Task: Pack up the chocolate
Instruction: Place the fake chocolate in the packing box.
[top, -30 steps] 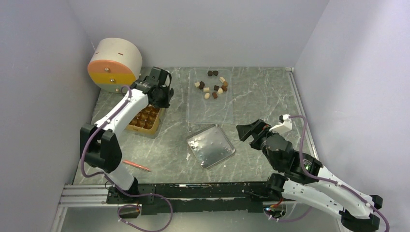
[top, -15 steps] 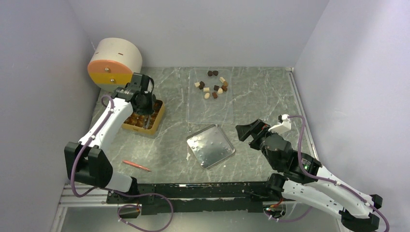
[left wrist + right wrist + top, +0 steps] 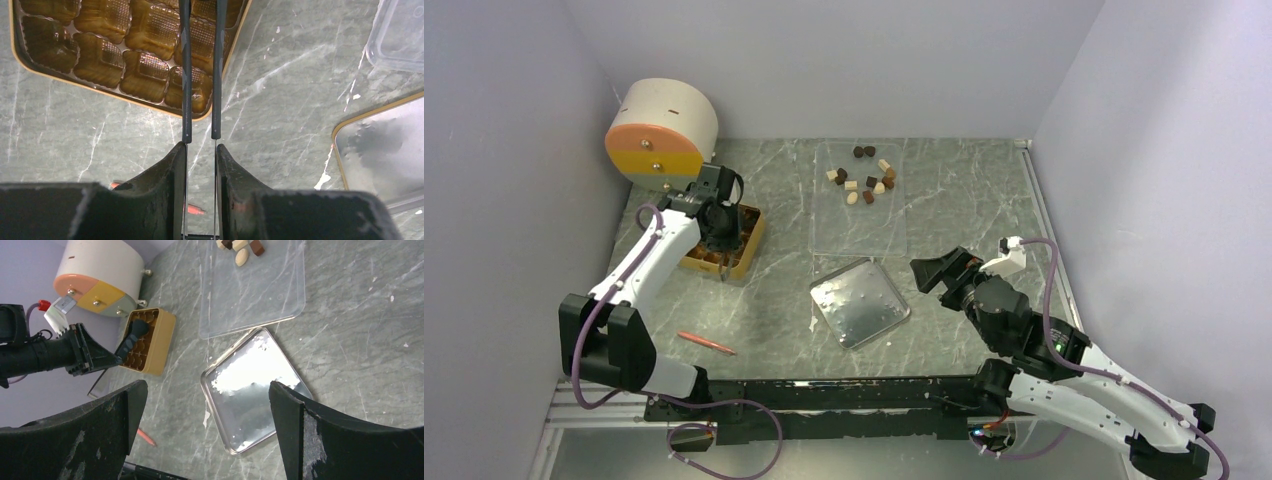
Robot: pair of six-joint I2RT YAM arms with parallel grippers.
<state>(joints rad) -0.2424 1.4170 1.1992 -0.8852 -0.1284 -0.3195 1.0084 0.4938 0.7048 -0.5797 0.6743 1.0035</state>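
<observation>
Brown and cream chocolate pieces clustered on clear plastic tray, cropped in right wrist view, left claw narrowed over golden-tan compartment box, tongs' tips cut off, grip unreadable, right claw spread wide

Cropped at edges
The tongs in the left hand are cut by the left wrist view's top edge above the golden-tan plastic compartment box, also cropped; the right wrist view clips the brown and cream chocolate pieces.

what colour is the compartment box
The compartment box is golden tan, clearest in the left wrist view.
</observation>
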